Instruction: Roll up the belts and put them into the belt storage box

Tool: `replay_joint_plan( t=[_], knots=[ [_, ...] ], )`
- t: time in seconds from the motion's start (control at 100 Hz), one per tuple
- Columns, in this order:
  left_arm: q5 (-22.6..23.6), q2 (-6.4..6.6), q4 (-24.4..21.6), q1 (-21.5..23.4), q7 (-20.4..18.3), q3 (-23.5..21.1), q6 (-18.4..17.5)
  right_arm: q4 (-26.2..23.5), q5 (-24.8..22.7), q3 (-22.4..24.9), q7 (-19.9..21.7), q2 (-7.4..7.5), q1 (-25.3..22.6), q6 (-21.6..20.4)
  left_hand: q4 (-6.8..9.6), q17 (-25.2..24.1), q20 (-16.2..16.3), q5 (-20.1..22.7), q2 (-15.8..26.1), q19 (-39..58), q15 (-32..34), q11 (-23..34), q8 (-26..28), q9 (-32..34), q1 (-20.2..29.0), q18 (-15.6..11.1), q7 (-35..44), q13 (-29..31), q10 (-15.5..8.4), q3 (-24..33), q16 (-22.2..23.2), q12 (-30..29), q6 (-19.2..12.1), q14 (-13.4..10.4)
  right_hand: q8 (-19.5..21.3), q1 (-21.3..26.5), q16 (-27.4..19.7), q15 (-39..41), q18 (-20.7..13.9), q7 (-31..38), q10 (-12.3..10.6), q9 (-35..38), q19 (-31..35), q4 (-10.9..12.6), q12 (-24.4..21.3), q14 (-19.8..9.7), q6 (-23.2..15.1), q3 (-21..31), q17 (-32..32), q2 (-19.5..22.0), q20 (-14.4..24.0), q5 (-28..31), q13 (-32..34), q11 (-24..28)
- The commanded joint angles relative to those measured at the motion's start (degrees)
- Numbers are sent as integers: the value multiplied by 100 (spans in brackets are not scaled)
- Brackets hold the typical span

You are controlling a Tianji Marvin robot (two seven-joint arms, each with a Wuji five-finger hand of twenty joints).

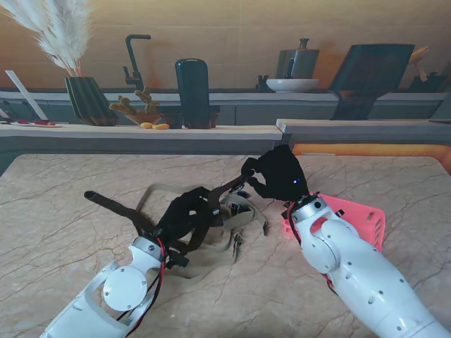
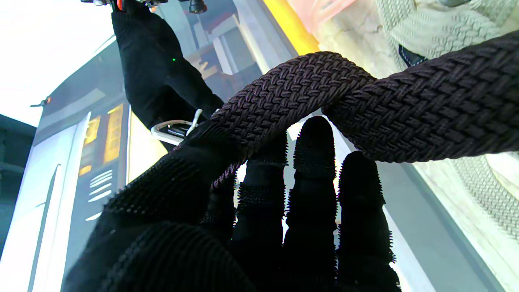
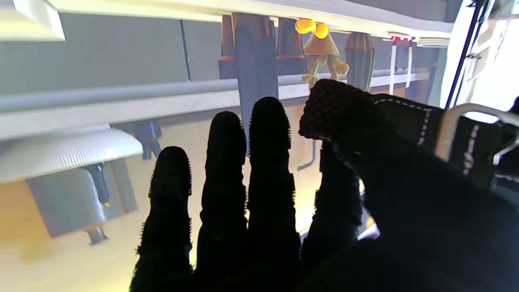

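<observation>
Two belts lie tangled near the middle of the tabletop (image 1: 63, 232): a dark belt (image 1: 116, 206) and a beige belt (image 1: 211, 259) under it. Our left hand (image 1: 187, 215) holds the dark belt, thumb pressing it against the fingers (image 2: 312, 146). Our right hand (image 1: 278, 174) pinches that belt's buckle (image 3: 466, 125) end, lifted off the tabletop. The pink box (image 1: 366, 218) sits near the right edge, partly hidden behind our right arm.

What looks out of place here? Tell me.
The beige belt lies in loose tangled loops under the left robot hand, unrolled. The dark belt is stretched between both hands, the right robot hand gripping its buckle end.
</observation>
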Motion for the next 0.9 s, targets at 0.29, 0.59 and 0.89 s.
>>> replay_joint_plan(
  t=[0.29, 0.59, 0.89],
  knots=[
    [197, -227, -18, -3, 558, 141, 335, 348, 459, -431, 32, -320, 175, 293, -87, -15, -43, -842, 139, 336, 267, 305, -1108, -36, -287, -276, -1965, 18, -466, 491, 76, -273, 562, -371, 161, 78, 157, 195, 185, 690, 144, 195, 79, 198, -38, 85, 78, 456, -34, 163, -117, 700, 124, 31],
    [245, -292, -101, 23, 812, 134, 642, 422, 649, -555, -26, -396, 192, 373, -78, -45, -73, -635, 157, 406, 328, 367, -1029, -60, -296, -226, -1716, 7, -445, 479, 55, -365, 668, -332, 119, 31, 214, 266, 233, 703, 171, 207, 63, 274, -29, 112, 165, 582, -40, 122, -98, 742, 132, 108],
    [310, -320, -156, 12, 917, 118, 1064, 217, 544, -390, -180, -382, 1, 420, -91, -25, -139, -680, 1, 608, 479, 393, -1277, 31, -346, -91, -2011, 97, -389, 604, -18, -669, 1063, -228, 144, 62, 230, 276, 248, 716, 179, 155, 46, 262, -24, 137, 141, 545, -84, 155, -86, 709, 75, 138]
  ],
)
